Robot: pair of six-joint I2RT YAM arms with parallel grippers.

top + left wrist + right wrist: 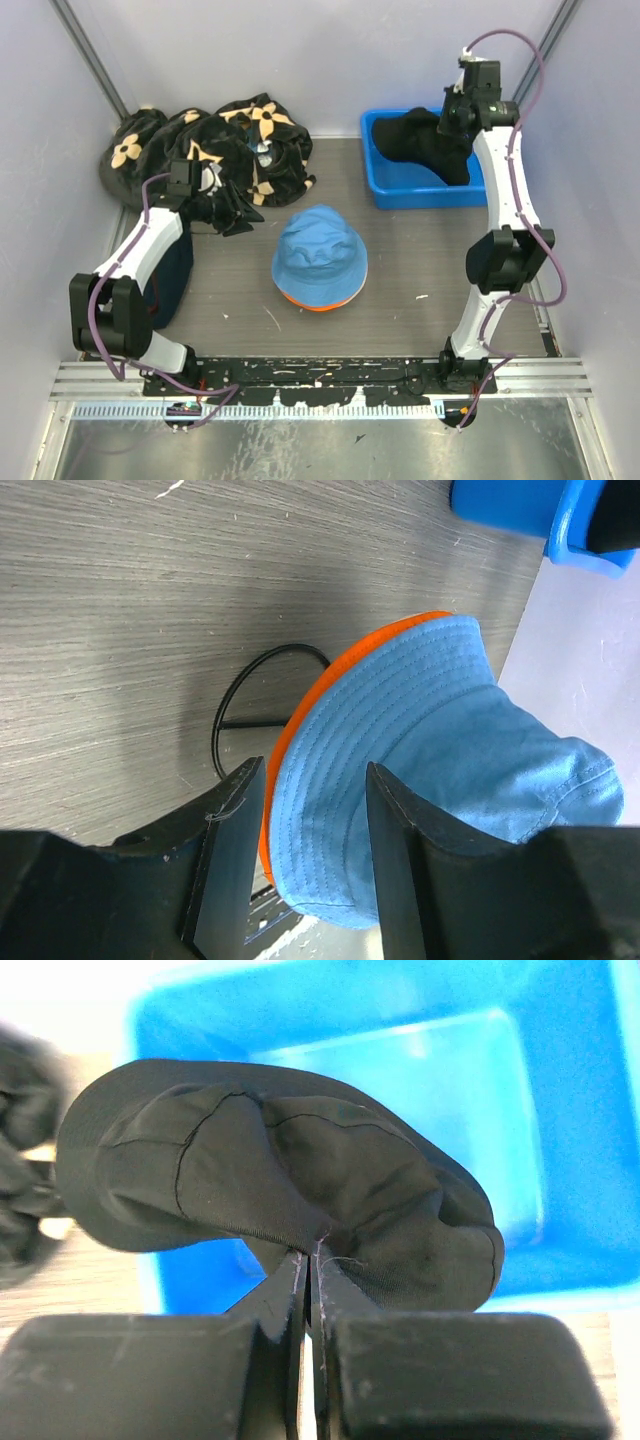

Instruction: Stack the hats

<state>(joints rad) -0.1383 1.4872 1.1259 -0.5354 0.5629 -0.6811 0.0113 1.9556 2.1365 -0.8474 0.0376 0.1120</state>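
Right hand (310,1256) on black hat (250,1170) (tight)

My bench (420,270) is grey, with lines like wood. Pale walls (330,50) stand close on three sides of me. A silver rail (90,380) runs along the near edge. A thin metal post (90,50) goes up in each back corner. The light is soft.

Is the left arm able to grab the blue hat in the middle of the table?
Probably yes. The left gripper is open and empty, pointed at the light blue hat, which sits on the orange hat close by, with only bare table between them.
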